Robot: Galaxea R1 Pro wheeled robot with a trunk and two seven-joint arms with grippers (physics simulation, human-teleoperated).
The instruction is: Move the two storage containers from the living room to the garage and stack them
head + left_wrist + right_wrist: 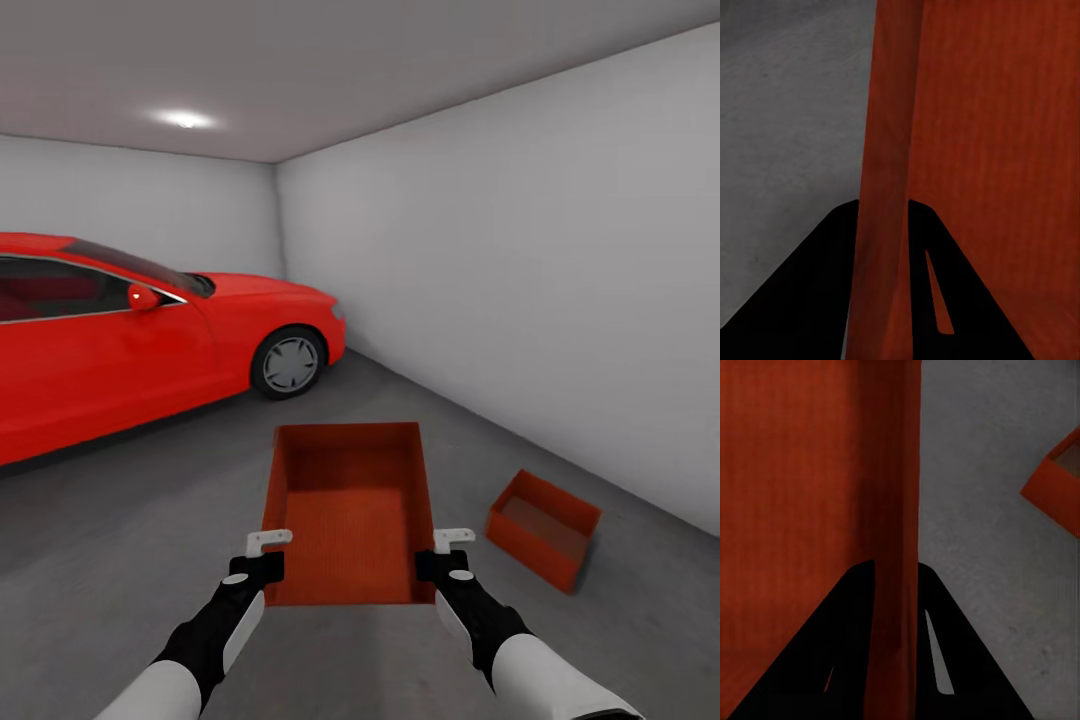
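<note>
In the garage, the left gripper (262, 556) and the right gripper (446, 553) each pinch a side wall of the held container (348, 510), carried above the grey floor (130, 540). The second container (543, 527) lies on the floor at about three o'clock of it, well apart, and the red car (150, 330) stands at ten o'clock.

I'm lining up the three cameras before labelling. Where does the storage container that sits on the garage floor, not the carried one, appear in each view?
Head view: the container on the floor sits at lower right, near the white wall, right of the carried container.
Left wrist view: I cannot find it here.
Right wrist view: one orange corner at the right edge.
Shared landmark: the grey concrete floor.
</note>
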